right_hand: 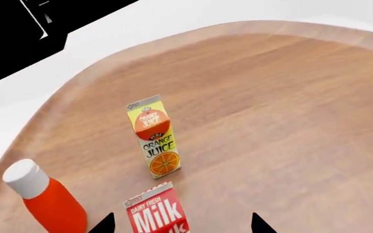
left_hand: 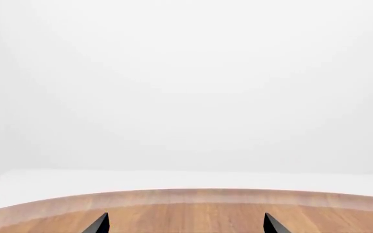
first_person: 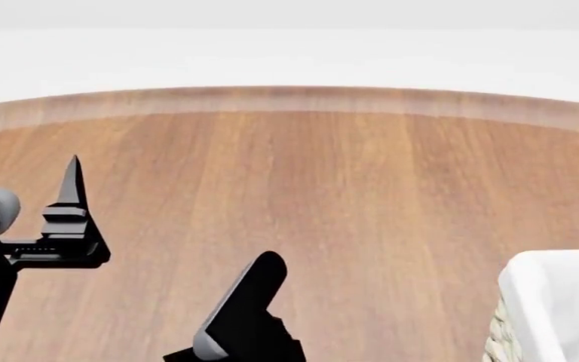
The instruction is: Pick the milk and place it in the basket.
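Observation:
The milk (right_hand: 154, 213), a red carton with white "Milk" lettering, stands on the wooden table in the right wrist view. It is cut off by the frame edge. My right gripper (right_hand: 181, 225) is open, and its two dark fingertips stand on either side of the milk without touching it. The basket (first_person: 556, 302), with white cloth over cream wicker, shows partly at the head view's lower right corner. My left gripper (left_hand: 186, 224) is open and empty over bare table near the far edge. One of its fingers (first_person: 71, 188) shows at the head view's left.
An orange juice carton (right_hand: 155, 141) stands just beyond the milk. A red bottle with a white cap (right_hand: 47, 204) stands beside the milk near the table's curved edge (right_hand: 63, 92). A dark finger-shaped part (first_person: 249, 309) rises at the head view's bottom centre; I cannot tell whose it is.

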